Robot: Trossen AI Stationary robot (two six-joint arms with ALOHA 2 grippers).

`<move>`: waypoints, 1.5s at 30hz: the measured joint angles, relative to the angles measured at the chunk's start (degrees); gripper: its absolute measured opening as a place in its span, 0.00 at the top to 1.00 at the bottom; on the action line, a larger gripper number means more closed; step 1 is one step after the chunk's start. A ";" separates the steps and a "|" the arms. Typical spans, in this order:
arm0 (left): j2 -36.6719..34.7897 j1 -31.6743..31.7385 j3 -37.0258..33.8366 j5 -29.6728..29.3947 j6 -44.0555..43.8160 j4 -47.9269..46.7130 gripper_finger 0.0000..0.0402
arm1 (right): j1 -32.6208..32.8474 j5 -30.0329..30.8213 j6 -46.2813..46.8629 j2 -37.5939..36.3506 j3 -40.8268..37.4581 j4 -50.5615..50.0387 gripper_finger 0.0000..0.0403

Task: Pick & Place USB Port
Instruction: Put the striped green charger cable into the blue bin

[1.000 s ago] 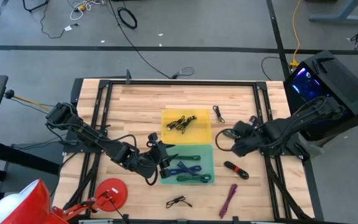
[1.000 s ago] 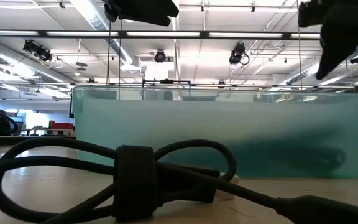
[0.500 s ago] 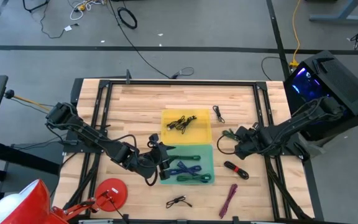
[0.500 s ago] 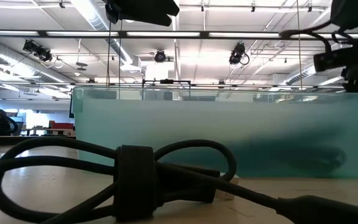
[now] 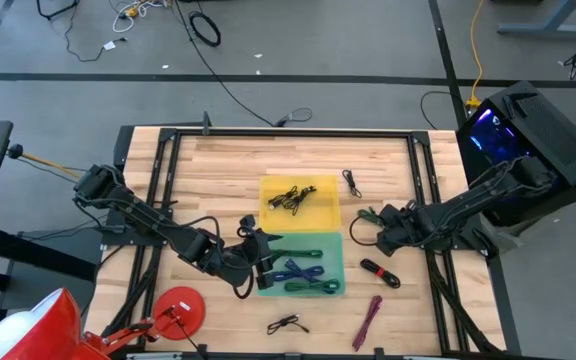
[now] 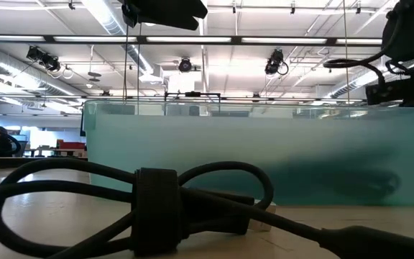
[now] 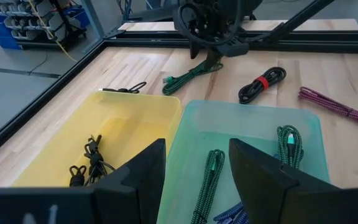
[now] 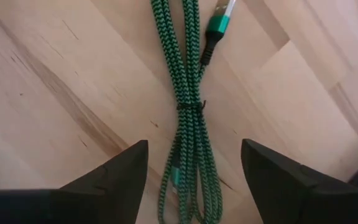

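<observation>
Wood planks make up the table, framed by black rails, with grey floor and loose cables around it. At the far left a red object sits near the table's front edge. Low down, the room behind shows ceiling lights and ducts above a pale green bin wall, with a black banded cable lying in front.

Moving right, the left gripper hangs at the left rim of the green tray, fingers parted and empty over it. This tray holds 2 green braided cables and 1 blue. Behind it the yellow tray holds small black cables. A black cable lies at the front edge, a magenta cable further right, and a black cable with a red band beside the green tray.

Right again, the right gripper is low over the bare wood, fingers spread wide and holding nothing. The green braided USB cable lies bundled on the table directly between them, not gripped.
</observation>
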 joint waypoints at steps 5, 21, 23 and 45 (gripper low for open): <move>0.00 0.00 0.00 0.00 0.02 0.00 0.55 | -0.63 0.00 0.28 0.00 -1.99 1.88 0.36; 0.00 0.00 0.00 0.02 0.02 0.00 0.55 | -0.72 -3.64 0.48 -0.13 -6.35 10.36 0.60; 0.00 0.00 0.00 0.02 0.02 0.00 0.55 | -0.72 -4.07 0.48 -0.11 -6.35 10.49 0.76; 0.00 0.00 0.00 0.00 0.08 -0.02 0.55 | -4.17 3.87 -12.78 0.07 20.39 -9.58 0.95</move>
